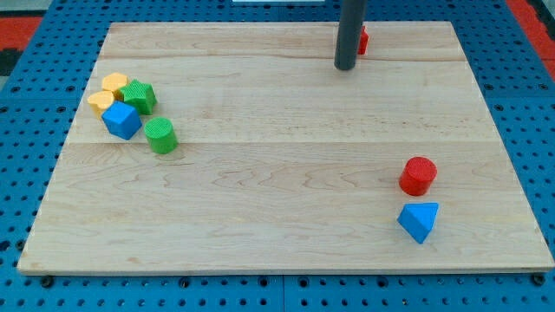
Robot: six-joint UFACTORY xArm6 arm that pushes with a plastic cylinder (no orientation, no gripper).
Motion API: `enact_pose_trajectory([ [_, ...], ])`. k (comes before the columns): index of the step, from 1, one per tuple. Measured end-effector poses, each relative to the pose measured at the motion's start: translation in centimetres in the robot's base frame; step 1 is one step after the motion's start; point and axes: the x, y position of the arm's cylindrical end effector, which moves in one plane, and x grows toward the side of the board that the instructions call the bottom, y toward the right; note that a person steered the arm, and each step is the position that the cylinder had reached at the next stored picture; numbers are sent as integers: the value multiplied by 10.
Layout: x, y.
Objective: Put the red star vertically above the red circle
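Note:
My tip (345, 66) stands near the view's top, right of centre, on the wooden board (277, 191). A red block (362, 40), the red star, is mostly hidden just behind and to the right of the rod; only a small part shows. The red circle (418, 175) sits far below it at the view's right, well apart from my tip.
A blue triangle (420, 221) lies just below the red circle. At the view's left is a cluster: a yellow block (114, 83), another yellow block (101, 100), a green block (139, 95), a blue cube (121, 120) and a green cylinder (160, 136).

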Motion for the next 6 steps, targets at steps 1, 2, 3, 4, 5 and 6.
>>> enact_pose_trajectory([
  [1, -14, -48],
  [2, -77, -111],
  [3, -125, -73],
  [4, -103, 9],
  [5, -56, 40],
  [6, -27, 26],
])
